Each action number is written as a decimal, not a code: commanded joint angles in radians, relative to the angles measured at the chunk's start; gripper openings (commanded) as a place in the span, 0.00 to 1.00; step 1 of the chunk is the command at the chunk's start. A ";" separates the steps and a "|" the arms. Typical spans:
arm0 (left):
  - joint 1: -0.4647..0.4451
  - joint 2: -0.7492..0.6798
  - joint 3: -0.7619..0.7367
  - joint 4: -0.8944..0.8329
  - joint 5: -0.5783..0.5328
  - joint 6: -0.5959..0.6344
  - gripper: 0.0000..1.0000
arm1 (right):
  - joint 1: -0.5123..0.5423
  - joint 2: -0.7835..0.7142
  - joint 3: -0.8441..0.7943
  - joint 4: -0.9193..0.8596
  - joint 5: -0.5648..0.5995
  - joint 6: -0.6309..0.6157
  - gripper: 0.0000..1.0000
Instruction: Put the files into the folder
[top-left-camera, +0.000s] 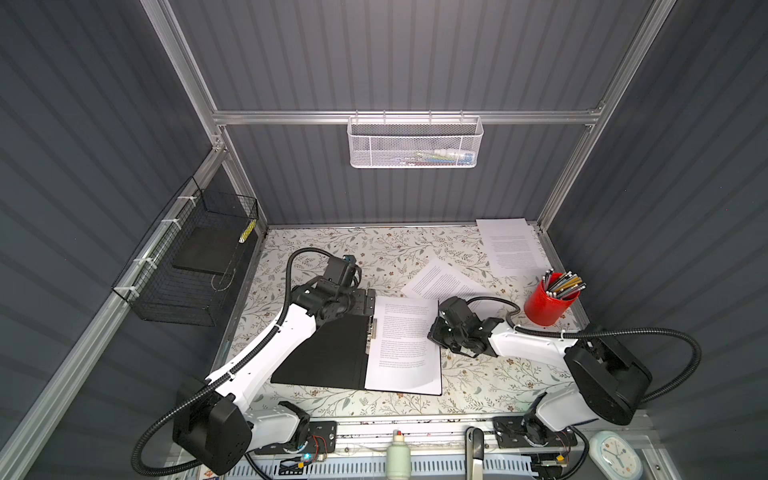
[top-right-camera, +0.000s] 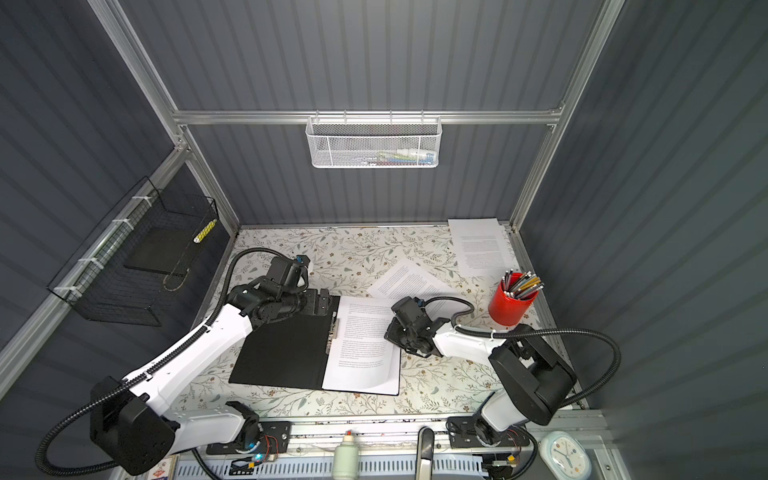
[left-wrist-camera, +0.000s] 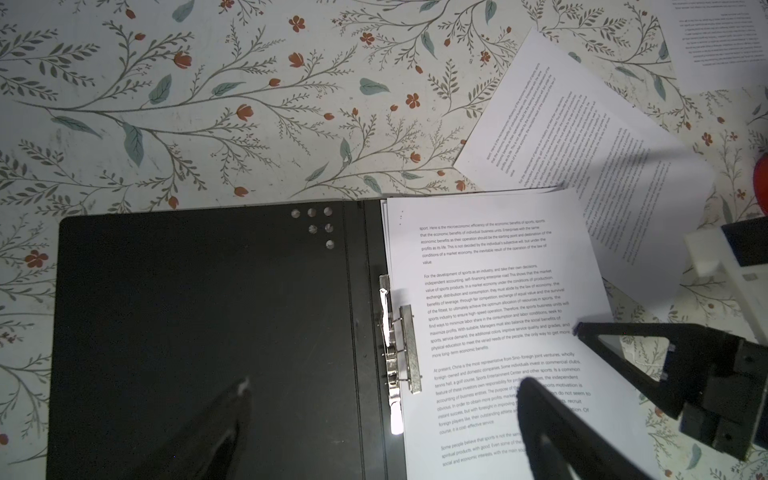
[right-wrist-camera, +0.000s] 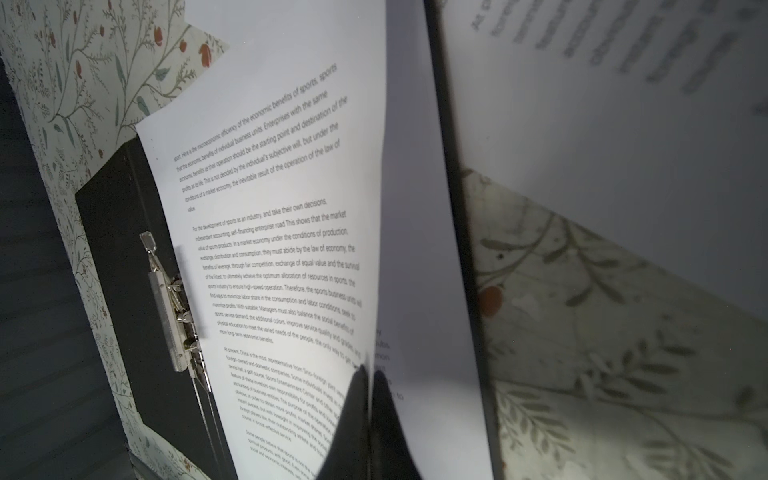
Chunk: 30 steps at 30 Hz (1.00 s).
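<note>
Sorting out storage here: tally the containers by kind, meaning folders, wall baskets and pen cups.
Folder: 1
Wall baskets: 2, the white basket and the black basket
Pen cup: 1
Total: 4

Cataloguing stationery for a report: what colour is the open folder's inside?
The folder is plain black inside; the left wrist view shows it best.

Table cover (top-left-camera: 332, 249): pale, printed with leafy twigs and small red flowers. Red pen cup (top-left-camera: 547, 309) on the right side, upright, stuffed with pens and pencils (top-left-camera: 563, 284). White mesh basket (top-left-camera: 414, 143) hooked on back rail (top-left-camera: 291, 117); contents possibly markers, too blurred to say. Black wire basket (top-left-camera: 183, 266) on left wall, yellow-and-black stick (top-left-camera: 247, 231) inside. Near edge: pale bottle (top-left-camera: 398, 455), white clock (top-left-camera: 615, 455).
</note>
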 joint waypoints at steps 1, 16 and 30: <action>0.005 -0.001 -0.012 -0.007 0.019 0.010 1.00 | 0.011 0.010 0.006 0.002 0.021 0.019 0.00; 0.005 -0.006 -0.016 -0.007 0.025 0.009 1.00 | 0.026 0.015 0.008 0.006 0.023 0.029 0.14; 0.005 -0.001 -0.011 -0.001 0.032 0.010 1.00 | 0.046 -0.028 0.035 -0.037 0.036 0.002 0.74</action>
